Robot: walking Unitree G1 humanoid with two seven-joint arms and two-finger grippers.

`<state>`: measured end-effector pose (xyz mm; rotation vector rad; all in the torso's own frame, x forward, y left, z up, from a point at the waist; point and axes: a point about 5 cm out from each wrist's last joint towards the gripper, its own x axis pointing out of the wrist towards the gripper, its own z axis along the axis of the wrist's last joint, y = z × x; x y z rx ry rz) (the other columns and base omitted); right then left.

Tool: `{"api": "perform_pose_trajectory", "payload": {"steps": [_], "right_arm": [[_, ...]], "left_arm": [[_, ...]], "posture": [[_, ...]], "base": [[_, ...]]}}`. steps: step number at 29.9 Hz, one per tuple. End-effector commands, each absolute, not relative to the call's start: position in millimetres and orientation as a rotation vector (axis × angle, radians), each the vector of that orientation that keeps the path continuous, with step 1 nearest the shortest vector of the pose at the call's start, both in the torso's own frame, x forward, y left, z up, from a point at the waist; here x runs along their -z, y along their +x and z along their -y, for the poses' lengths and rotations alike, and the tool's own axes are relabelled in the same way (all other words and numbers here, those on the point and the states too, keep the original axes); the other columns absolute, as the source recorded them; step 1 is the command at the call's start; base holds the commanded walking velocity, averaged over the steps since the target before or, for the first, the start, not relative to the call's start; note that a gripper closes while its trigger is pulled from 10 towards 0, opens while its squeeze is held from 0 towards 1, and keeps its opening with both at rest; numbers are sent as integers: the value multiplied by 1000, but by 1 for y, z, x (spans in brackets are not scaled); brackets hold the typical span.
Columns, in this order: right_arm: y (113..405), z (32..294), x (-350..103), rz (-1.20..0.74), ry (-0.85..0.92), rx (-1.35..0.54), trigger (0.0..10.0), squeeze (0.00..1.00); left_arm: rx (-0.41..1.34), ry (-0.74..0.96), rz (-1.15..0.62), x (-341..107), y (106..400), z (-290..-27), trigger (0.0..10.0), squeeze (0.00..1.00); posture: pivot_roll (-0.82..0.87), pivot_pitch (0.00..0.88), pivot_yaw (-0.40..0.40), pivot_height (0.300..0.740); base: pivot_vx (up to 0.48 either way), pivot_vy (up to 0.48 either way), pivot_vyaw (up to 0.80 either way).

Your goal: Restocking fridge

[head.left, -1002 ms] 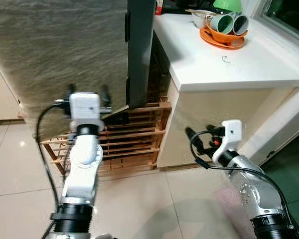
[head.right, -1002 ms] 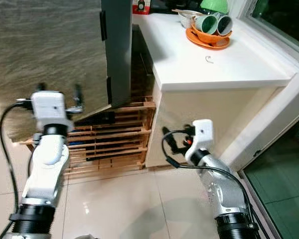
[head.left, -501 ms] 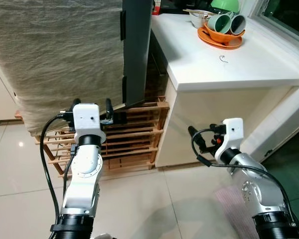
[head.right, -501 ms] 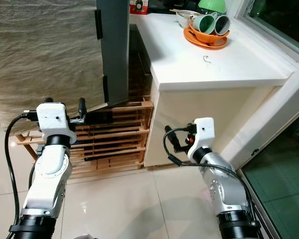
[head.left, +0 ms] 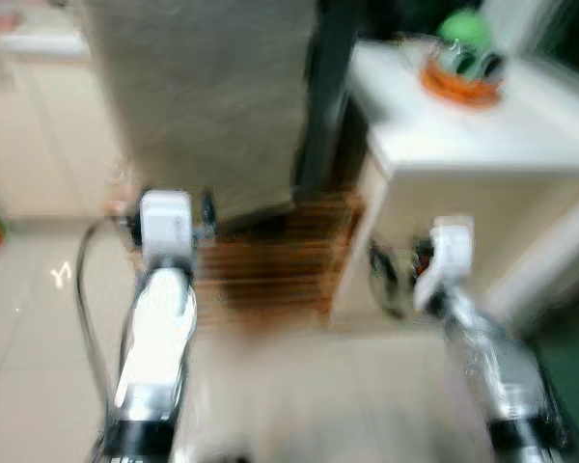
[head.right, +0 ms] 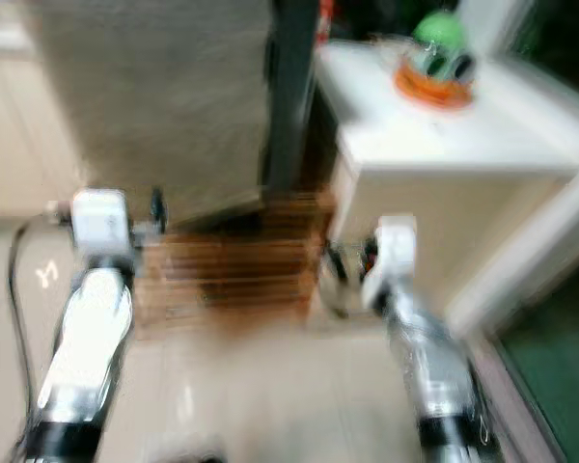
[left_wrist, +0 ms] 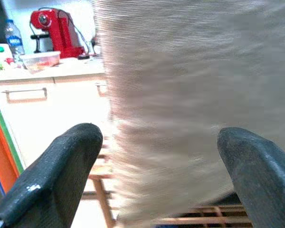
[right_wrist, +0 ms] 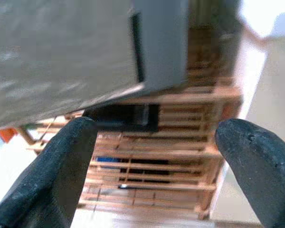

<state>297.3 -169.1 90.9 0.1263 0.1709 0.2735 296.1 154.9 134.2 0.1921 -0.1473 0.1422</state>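
Observation:
The head views are blurred. A tall dark grey unit (head.left: 326,106) draped with a grey-beige cloth (head.left: 203,96) stands ahead, on a slatted wooden rack (head.left: 280,265). My left gripper (head.left: 172,207) is raised in front of the cloth, open and empty; in the left wrist view its fingers (left_wrist: 52,175) are spread wide around the cloth (left_wrist: 190,104). My right gripper (head.left: 384,280) hangs low beside the white counter's side, open and empty. In the right wrist view its fingers (right_wrist: 42,180) frame the unit's lower corner (right_wrist: 156,47) and the rack (right_wrist: 156,156).
A white counter (head.left: 482,135) at the right carries an orange dish with green cups (head.left: 460,72). The left wrist view holds cream drawers (left_wrist: 52,109), a red coffee machine (left_wrist: 57,31) and a bottle (left_wrist: 13,35). Pale tiled floor (head.left: 39,318) lies in front.
The whole picture has slid to the right and gone blurry, so the camera is moving. Both arms have moved, with their fingers still spread.

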Motion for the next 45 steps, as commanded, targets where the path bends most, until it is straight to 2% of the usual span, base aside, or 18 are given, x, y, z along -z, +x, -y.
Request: {"api": "perform_pose_trajectory", "payload": {"steps": [1, 5, 10, 15, 33, 40, 45], "right_arm": [[300, 168, -92, -164, 102, -275, 10000, 0], [301, 162, -93, -158, 109, -288, 10000, 0], [304, 156, -95, -146, 125, -308, 10000, 0], [305, 154, -96, -137, 136, -317, 10000, 0], [306, 150, -98, -133, 147, -339, 10000, 0], [306, 149, -98, -131, 147, -341, 10000, 0], [310, 157, -103, -104, 118, -222, 10000, 0]], "left_arm": [[-136, 210, 152, -136, 298, -151, 10000, 0], [-111, 220, 181, -140, 297, -145, 10000, 0], [-80, 145, 170, -138, 296, -141, 10000, 0], [-91, 149, 172, -138, 297, -142, 10000, 0], [-162, 152, 163, -140, 300, -150, 10000, 0], [-135, 127, 179, -143, 301, -147, 10000, 0], [-83, 186, 86, -129, 302, -141, 10000, 0]], "posture": [[11, 0, -70, 740], [9, 0, -69, 740], [8, 0, -66, 740], [7, 0, -66, 740], [2, 0, -66, 740], [4, 0, -66, 740], [7, 0, -67, 740]], "base": [[0, 0, 0], [0, 0, 0], [438, 0, 0], [439, 0, 0], [381, 291, 0], [209, 269, 0], [0, 0, 0]]}}
